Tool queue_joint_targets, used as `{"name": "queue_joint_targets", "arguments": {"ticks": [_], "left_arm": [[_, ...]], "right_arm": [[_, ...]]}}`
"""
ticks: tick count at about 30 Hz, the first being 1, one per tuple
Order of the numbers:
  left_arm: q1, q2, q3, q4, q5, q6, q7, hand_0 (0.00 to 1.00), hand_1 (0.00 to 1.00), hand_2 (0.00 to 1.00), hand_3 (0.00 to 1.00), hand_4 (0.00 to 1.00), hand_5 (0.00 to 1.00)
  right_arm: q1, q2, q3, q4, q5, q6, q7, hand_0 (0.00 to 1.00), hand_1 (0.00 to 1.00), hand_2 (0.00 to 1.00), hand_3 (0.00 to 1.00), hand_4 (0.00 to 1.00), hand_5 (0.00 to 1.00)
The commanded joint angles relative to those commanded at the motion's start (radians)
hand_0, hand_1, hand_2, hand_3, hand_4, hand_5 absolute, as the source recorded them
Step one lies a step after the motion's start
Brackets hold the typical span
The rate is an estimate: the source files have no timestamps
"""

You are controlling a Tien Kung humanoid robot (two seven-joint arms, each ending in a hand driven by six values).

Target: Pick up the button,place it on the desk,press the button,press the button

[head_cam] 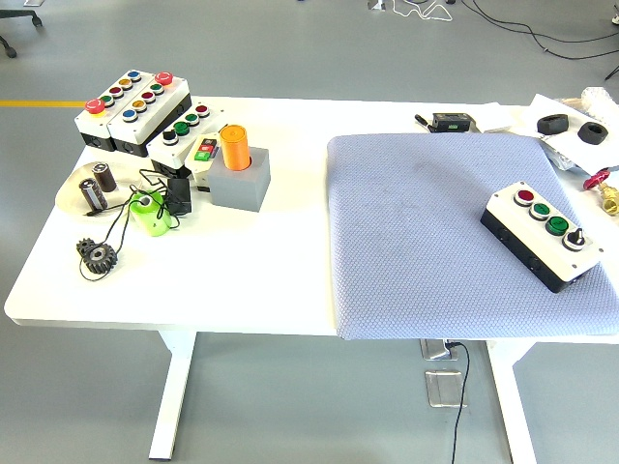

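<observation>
White box [543,234] lies on the pad [416,242]; pressing seemingly remains; no robot hand visible, state unknowable.

White table [261,280], blue-grey dimpled mat [426,242]. On it, a black-and-white button box [542,235] showing red and two green buttons. Over left: orange cylinder [234,147] in grey block [239,184], lime-green cup [150,213].

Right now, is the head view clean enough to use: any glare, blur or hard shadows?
Head view: sharp throughout, even overhead light, soft shadows only; the button box on the grey mat reads clearly; the white table is largely blown out; slight wide-angle bowing at the edges.
</observation>
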Motion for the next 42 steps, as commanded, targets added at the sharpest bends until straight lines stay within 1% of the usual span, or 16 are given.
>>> {"name": "queue_joint_targets", "arguments": {"ticks": [2, 3, 6, 10, 13, 14, 19, 20, 22, 25, 26, 31, 33, 37, 39, 42], "left_arm": [[-0.001, 0.000, 0.001, 0.000, -0.001, 0.000, 0.000, 0.753, 0.831, 0.844, 0.721, 0.488, 0.998], [-0.003, 0.000, 0.003, 0.000, -0.006, 0.000, -0.001, 0.752, 0.831, 0.843, 0.721, 0.488, 0.998], [-0.005, 0.000, 0.007, 0.000, -0.013, -0.001, -0.002, 0.752, 0.831, 0.843, 0.721, 0.488, 0.998], [-0.006, 0.000, 0.009, 0.001, -0.015, -0.001, -0.002, 0.752, 0.831, 0.843, 0.721, 0.489, 0.998], [-0.006, 0.000, 0.010, 0.001, -0.015, -0.002, -0.002, 0.752, 0.831, 0.843, 0.721, 0.489, 0.998], [-0.006, 0.001, 0.010, 0.001, -0.016, -0.002, -0.002, 0.752, 0.832, 0.842, 0.720, 0.490, 0.998], [-0.007, 0.001, 0.017, 0.000, -0.023, -0.002, -0.004, 0.752, 0.832, 0.842, 0.720, 0.490, 0.998], [-0.008, 0.002, 0.019, 0.000, -0.024, -0.001, -0.004, 0.752, 0.831, 0.842, 0.719, 0.489, 0.998], [-0.009, 0.002, 0.021, 0.000, -0.023, 0.000, -0.003, 0.752, 0.831, 0.842, 0.719, 0.489, 0.998], [-0.010, 0.003, 0.024, 0.000, -0.026, 0.001, -0.004, 0.752, 0.831, 0.842, 0.719, 0.489, 0.998], [-0.010, 0.003, 0.025, 0.000, -0.027, 0.001, -0.004, 0.752, 0.829, 0.839, 0.717, 0.490, 0.998], [-0.011, 0.004, 0.032, 0.000, -0.038, 0.000, -0.007, 0.752, 0.829, 0.839, 0.717, 0.490, 0.998], [-0.010, 0.004, 0.033, 0.000, -0.039, 0.001, -0.008, 0.751, 0.828, 0.838, 0.716, 0.490, 0.998], [-0.010, 0.005, 0.037, 0.000, -0.046, 0.001, -0.010, 0.751, 0.828, 0.838, 0.716, 0.490, 0.998], [-0.010, 0.004, 0.037, -0.001, -0.047, 0.002, -0.010, 0.751, 0.827, 0.838, 0.716, 0.489, 0.998], [-0.010, 0.005, 0.037, -0.001, -0.048, 0.003, -0.011, 0.751, 0.827, 0.838, 0.716, 0.489, 0.998]], "right_arm": [[0.000, 0.000, 0.002, -0.002, 0.006, 0.017, 0.001, 0.841, 0.735, 0.813, 0.764, 0.587, 0.803], [-0.001, 0.001, 0.006, -0.003, 0.021, 0.044, 0.004, 0.931, 0.885, 0.970, 0.929, 0.623, 0.771], [0.000, 0.001, 0.012, -0.004, 0.022, 0.051, -0.005, 0.931, 0.885, 0.970, 0.929, 0.623, 0.771], [0.001, -0.001, 0.014, -0.003, 0.011, 0.038, -0.012, 0.940, 0.898, 0.987, 0.971, 0.654, 0.737], [0.005, -0.009, 0.015, -0.005, -0.073, -0.020, 0.011, 0.940, 0.898, 0.987, 0.971, 0.654, 0.737], [0.007, -0.012, 0.016, -0.004, -0.112, -0.043, 0.014, 0.998, 0.938, 0.986, 0.975, 0.833, 0.441], [0.013, -0.023, -0.007, 0.008, -0.319, -0.109, -0.011, 0.998, 0.938, 0.986, 0.975, 0.833, 0.441], [0.015, -0.024, -0.018, 0.014, -0.358, -0.128, -0.025, 0.998, 0.941, 0.998, 0.998, 0.886, 0.215], [0.023, -0.024, -0.058, 0.025, -0.449, -0.179, -0.062, 0.998, 0.941, 0.998, 0.998, 0.886, 0.215], [0.033, -0.023, -0.102, 0.030, -0.573, -0.183, -0.100, 0.998, 0.941, 0.998, 0.998, 0.886, 0.215], [0.037, -0.023, -0.121, 0.032, -0.618, -0.180, -0.116, 0.998, 0.946, 0.998, 0.998, 0.898, 0.036], [0.062, -0.023, -0.228, 0.038, -0.826, -0.161, -0.168, 0.998, 0.946, 0.998, 0.998, 0.898, 0.036], [0.076, -0.018, -0.268, 0.038, -0.911, -0.150, -0.188, 0.998, 0.956, 0.998, 0.998, 0.904, 0.090], [0.092, 0.013, -0.300, 0.050, -1.080, -0.138, -0.237, 0.998, 0.956, 0.998, 0.998, 0.904, 0.090], [0.095, 0.033, -0.307, 0.061, -1.164, -0.136, -0.256, 0.998, 0.981, 0.998, 0.998, 0.913, 0.137], [0.100, 0.062, -0.318, 0.080, -1.218, -0.133, -0.285, 0.998, 0.981, 0.998, 0.998, 0.913, 0.137]]}}
